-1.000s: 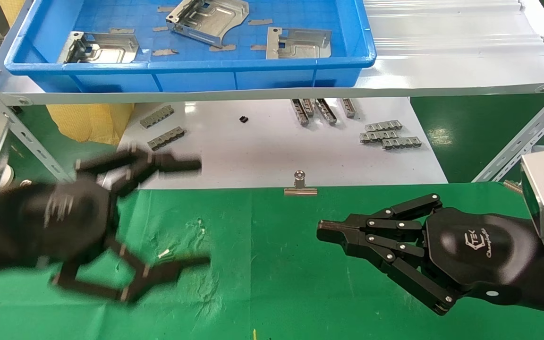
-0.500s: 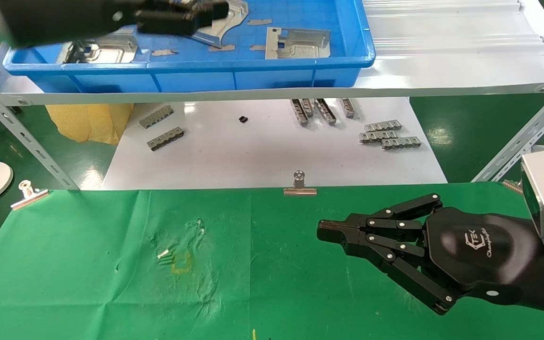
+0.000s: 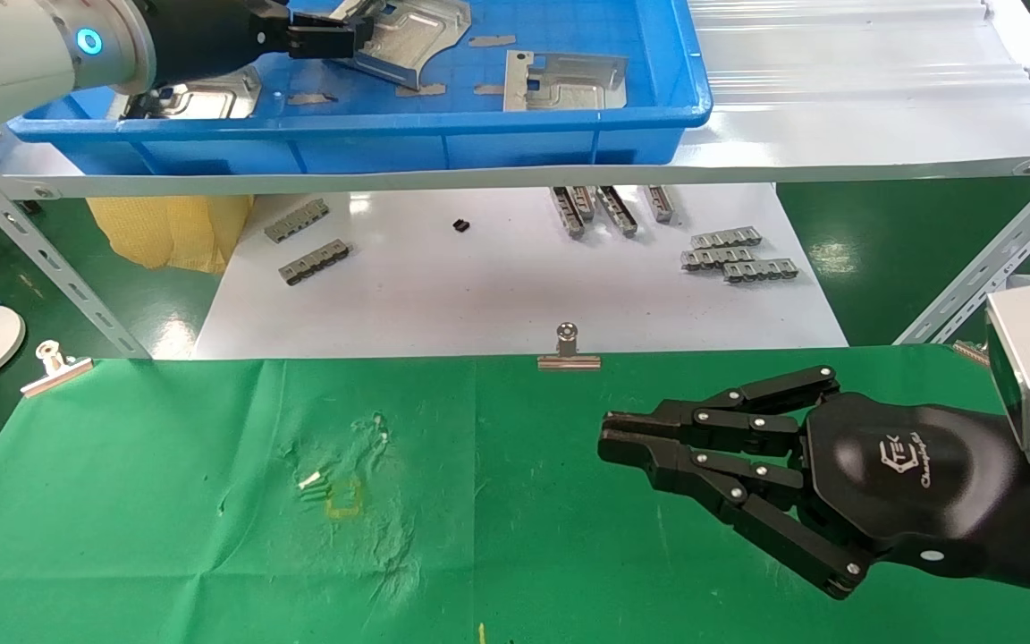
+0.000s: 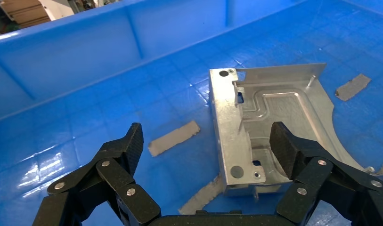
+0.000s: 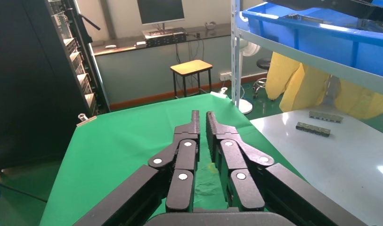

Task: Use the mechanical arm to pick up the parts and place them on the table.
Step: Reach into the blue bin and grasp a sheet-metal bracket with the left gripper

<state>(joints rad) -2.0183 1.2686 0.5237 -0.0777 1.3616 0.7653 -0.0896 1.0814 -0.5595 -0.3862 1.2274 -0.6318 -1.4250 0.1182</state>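
Three silvery parts lie in the blue tray [image 3: 390, 125]: one in the middle [image 3: 417, 31], one to its right [image 3: 564, 82], and one on the left [image 3: 202, 97] half hidden by my left arm. My left gripper [image 3: 336, 31] is open and empty inside the tray, just above the middle part. In the left wrist view the gripper [image 4: 208, 143] has one fingertip [image 4: 284, 146] over that part [image 4: 269, 117] and the other over bare tray floor. My right gripper [image 3: 609, 434] hovers over the green table [image 3: 166, 537], shut and empty, also in the right wrist view [image 5: 202, 125].
The tray stands on a white shelf [image 3: 837, 152] with angled metal legs. Below it a glossy white board [image 3: 497, 295] carries several small grey strips [image 3: 738, 255]. Binder clips [image 3: 569, 351] [image 3: 54, 367] pin the cloth's far edge. Grey tape scraps [image 4: 173, 138] lie in the tray.
My left arm has moved from above the green cloth into the blue tray and settled over the middle part, still open. My right gripper's fingertips have parted by a sliver.
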